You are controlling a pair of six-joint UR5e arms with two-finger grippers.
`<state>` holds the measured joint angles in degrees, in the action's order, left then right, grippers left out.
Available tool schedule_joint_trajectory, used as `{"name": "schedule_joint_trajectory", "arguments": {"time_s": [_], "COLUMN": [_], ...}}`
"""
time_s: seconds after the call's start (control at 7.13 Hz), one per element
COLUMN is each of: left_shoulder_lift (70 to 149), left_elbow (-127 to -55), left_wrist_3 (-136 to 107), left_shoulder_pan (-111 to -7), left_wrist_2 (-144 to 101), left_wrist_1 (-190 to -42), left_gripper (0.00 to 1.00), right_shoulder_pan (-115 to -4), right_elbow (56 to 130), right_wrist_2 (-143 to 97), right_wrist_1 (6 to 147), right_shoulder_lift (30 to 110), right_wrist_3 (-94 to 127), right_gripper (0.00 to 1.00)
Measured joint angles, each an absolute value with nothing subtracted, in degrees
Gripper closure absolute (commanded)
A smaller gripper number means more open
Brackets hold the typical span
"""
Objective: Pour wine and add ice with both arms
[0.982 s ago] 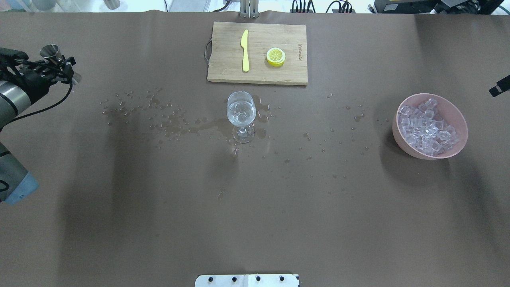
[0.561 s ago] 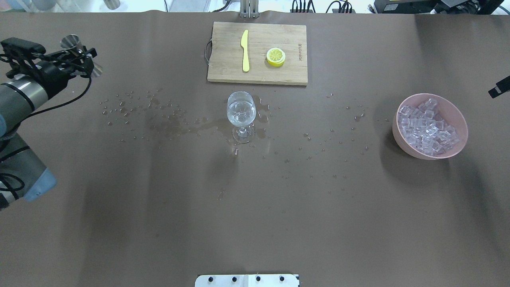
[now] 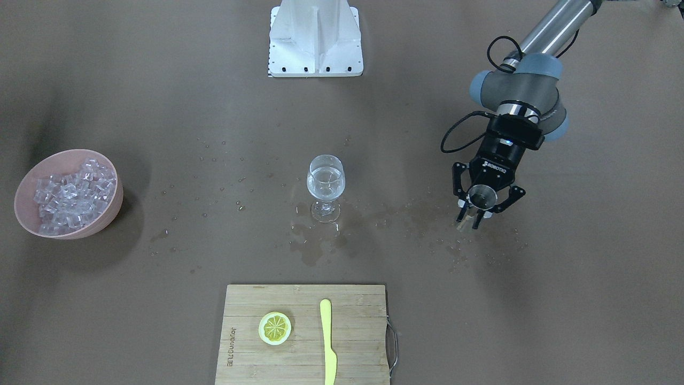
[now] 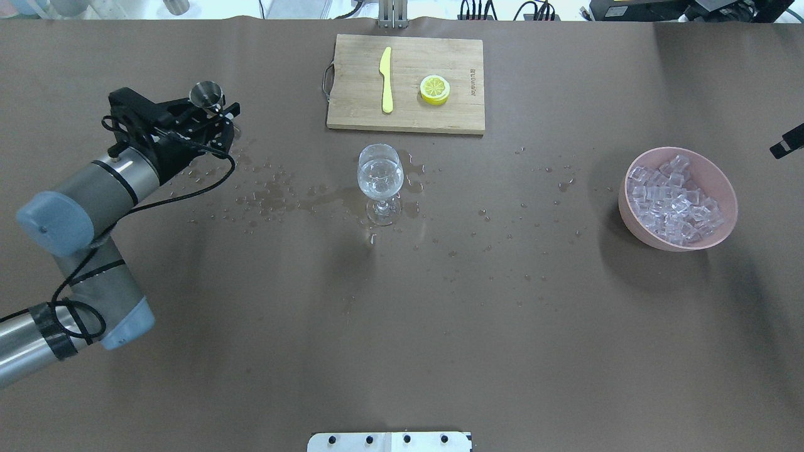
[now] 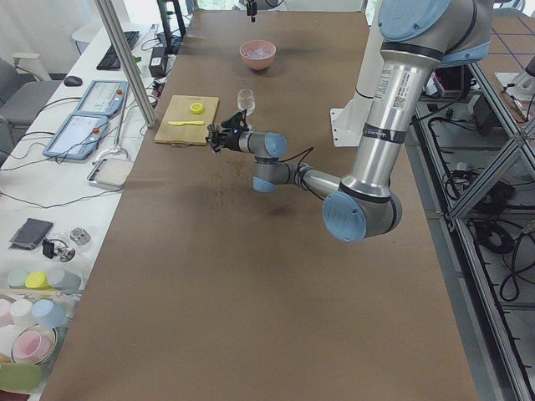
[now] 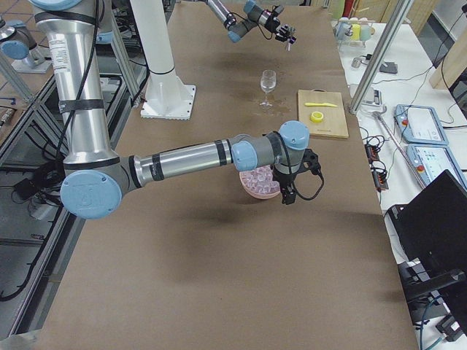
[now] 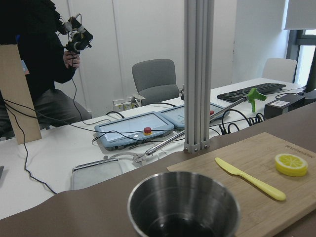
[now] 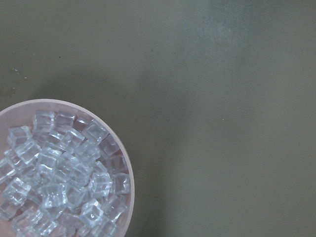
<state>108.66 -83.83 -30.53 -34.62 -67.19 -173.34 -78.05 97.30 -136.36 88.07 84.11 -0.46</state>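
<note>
A wine glass (image 4: 380,179) stands upright mid-table with clear wine in its bowl; it also shows in the front-facing view (image 3: 325,182). My left gripper (image 4: 217,112) is shut on a small steel cup (image 4: 206,94), held upright above the table well left of the glass. The cup fills the bottom of the left wrist view (image 7: 183,207); I cannot tell if it holds liquid. A pink bowl (image 4: 628,201) of ice cubes (image 4: 672,198) sits at the right. Only a black tip of my right gripper (image 4: 786,139) shows, above and beyond the bowl; I cannot tell if it is open.
A wooden cutting board (image 4: 352,107) with a yellow knife (image 4: 386,78) and a lemon slice (image 4: 434,88) lies behind the glass. Spilled drops and wet patches (image 4: 270,191) spread across the brown table around the glass. The white base block (image 3: 315,37) stands at the robot's side.
My left arm has swung in from the table's left edge toward the glass, carrying the steel cup. The glass, bowl and board have not moved.
</note>
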Motion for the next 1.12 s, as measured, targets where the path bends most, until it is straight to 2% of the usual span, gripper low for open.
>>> {"name": "schedule_joint_trajectory", "arguments": {"time_s": [0.42, 1.12], "left_shoulder_lift": [114.23, 121.87], "left_elbow": [-90.59, -93.03], "left_wrist_3": [-23.71, -8.24], "left_shoulder_pan": [-25.91, -23.95], "left_wrist_2": [-55.86, -51.38], "left_wrist_1": [-156.73, -141.88], "left_gripper": [1.00, 1.00], "right_shoulder_pan": [-78.05, -78.05], "right_elbow": [97.14, 97.05], "right_wrist_2": [-136.77, -137.84], "right_wrist_1": [88.06, 88.07], "right_shoulder_lift": [84.19, 84.19], "right_wrist_3": [-0.44, -0.44], "right_gripper": [0.00, 0.00]}}
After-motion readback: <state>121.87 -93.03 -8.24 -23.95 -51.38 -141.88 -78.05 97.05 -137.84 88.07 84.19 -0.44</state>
